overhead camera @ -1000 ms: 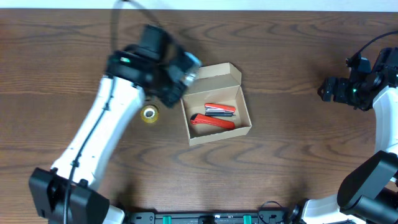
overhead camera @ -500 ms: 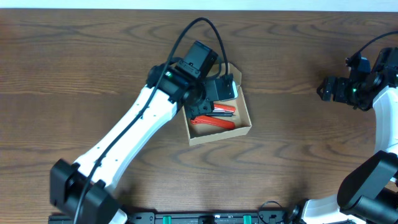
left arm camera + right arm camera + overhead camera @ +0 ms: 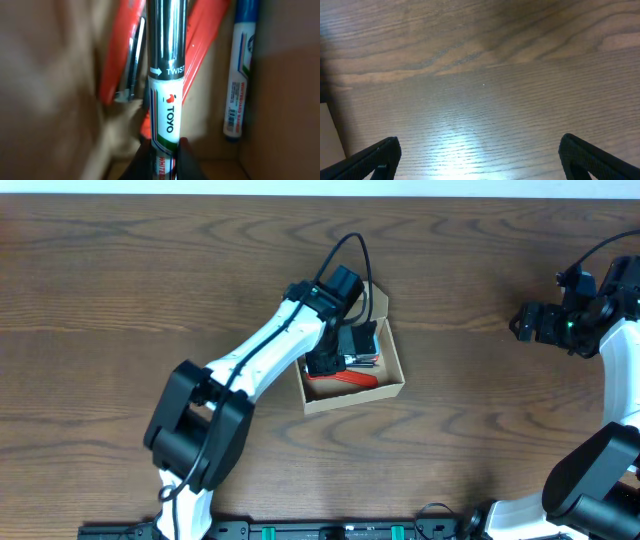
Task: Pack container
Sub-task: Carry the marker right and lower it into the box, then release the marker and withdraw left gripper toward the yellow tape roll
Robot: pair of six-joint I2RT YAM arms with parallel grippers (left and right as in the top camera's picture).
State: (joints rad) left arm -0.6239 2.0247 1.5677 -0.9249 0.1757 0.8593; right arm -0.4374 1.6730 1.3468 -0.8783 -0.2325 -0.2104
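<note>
Brown wood table (image 3: 120, 270) fills the overhead view, with two arms over it. The left arm (image 3: 260, 355) reaches into the one box (image 3: 355, 398), which sits open near the middle, and it hides part of the inside from above. The right arm (image 3: 615, 350) is well apart at the far side. Its right gripper (image 3: 480, 155) is spread wide and holds nothing. Two red tools lie in the box. Only the left wrist view shows two markers. The left gripper (image 3: 162, 160) pinches the black-and-white marker (image 3: 165, 100), and the blue marker (image 3: 241, 75) lies by the wall.

Wooden table (image 3: 480, 380) — the container (image 3: 356, 399) sits on it.
</note>
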